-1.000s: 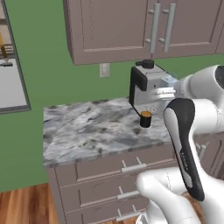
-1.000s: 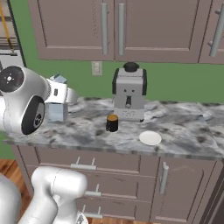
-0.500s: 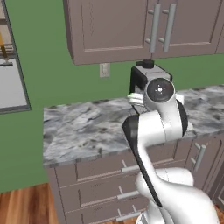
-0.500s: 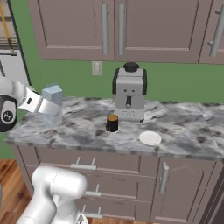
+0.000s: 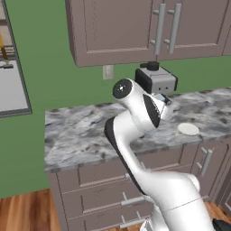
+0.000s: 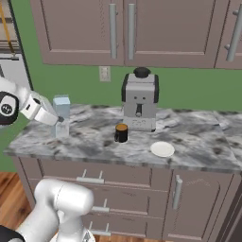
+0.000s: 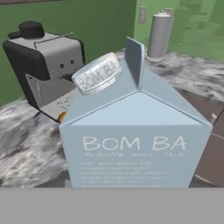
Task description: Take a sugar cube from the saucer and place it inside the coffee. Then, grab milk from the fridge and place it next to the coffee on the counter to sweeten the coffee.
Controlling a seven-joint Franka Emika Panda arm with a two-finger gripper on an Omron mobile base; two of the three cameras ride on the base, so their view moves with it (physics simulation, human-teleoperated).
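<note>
The grey-and-white marbled stone counter (image 6: 198,142) is reached. The pale blue-grey gabled milk carton (image 6: 61,116) is carried upright in front of its middle by the two-finger gripper (image 6: 57,120), apparently clamped on it, though the fingers can't be made out. The small black coffee cup (image 6: 121,133) sits beyond the carton, farther back, so that way it needs moving.

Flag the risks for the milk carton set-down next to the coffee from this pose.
1. The milk carton is held up toward the counter's front, still short of the coffee; releasing here misses "next to".
2. The carton fills the hand view, hiding the fingers, so grip security can't be checked.
3. Moving in, the carton could clip the coffee or the espresso machine just behind it and spill the cup.
</note>
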